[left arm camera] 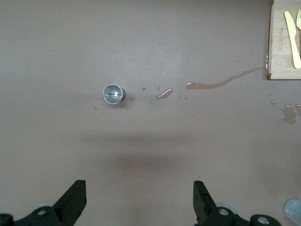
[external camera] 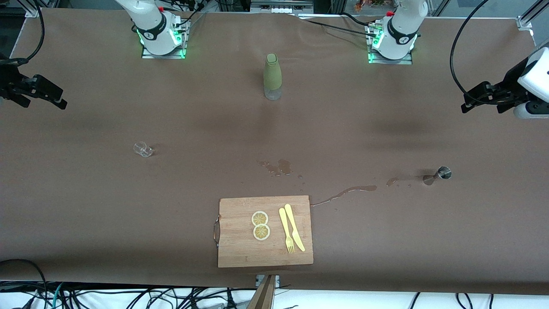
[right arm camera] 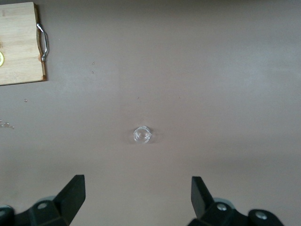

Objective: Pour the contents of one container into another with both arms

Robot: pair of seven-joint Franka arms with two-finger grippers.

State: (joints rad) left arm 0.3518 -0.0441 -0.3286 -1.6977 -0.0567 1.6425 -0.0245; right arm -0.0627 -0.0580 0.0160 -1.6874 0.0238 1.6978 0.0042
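A small clear glass (external camera: 143, 149) stands toward the right arm's end of the table, and it also shows in the right wrist view as the glass (right arm camera: 142, 135). A small metal cup (external camera: 441, 173) stands toward the left arm's end, next to spilled liquid, and is seen from above as the cup (left arm camera: 113, 93). A tall green bottle (external camera: 272, 77) is upright between the two arm bases. My right gripper (external camera: 60, 102) hangs open and empty over the table's edge at its own end; in its wrist view the gripper (right arm camera: 136, 180) has nothing between the fingers. My left gripper (external camera: 467, 106) likewise hangs open at its end, shown empty as the gripper (left arm camera: 138, 184).
A wooden cutting board (external camera: 240, 253) lies near the front camera with two lemon slices (external camera: 260, 225), a yellow fork (external camera: 286, 231) and a yellow knife (external camera: 295, 227) on it. A puddle (external camera: 279, 167) and a wet streak (external camera: 343, 194) run from the board toward the metal cup.
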